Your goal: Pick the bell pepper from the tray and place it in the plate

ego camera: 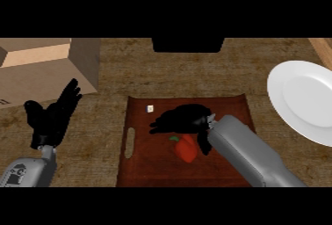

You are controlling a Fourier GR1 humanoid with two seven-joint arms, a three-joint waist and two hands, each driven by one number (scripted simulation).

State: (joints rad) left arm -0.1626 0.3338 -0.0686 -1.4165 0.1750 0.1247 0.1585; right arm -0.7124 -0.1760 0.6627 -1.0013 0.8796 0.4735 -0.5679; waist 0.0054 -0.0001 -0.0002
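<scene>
One red pepper (186,148) lies on the brown tray (228,167), the right hand (182,119) open just beyond it and not yet grasping it. Lifted without a firm hold, it could slip before reaching the plate (304,99). The left hand (53,115) rests open over the desk (130,66).

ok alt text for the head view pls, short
The robot's right hand hangs just beyond a red bell pepper on a brown tray. A white plate sits at right; the left hand rests open by a cardboard box.

Brown desk (259,61) carries a dark red-brown tray (146,167) at centre, white plate (304,101) at right edge, cardboard box (39,61) at upper left, black block (188,45) at top.
</scene>
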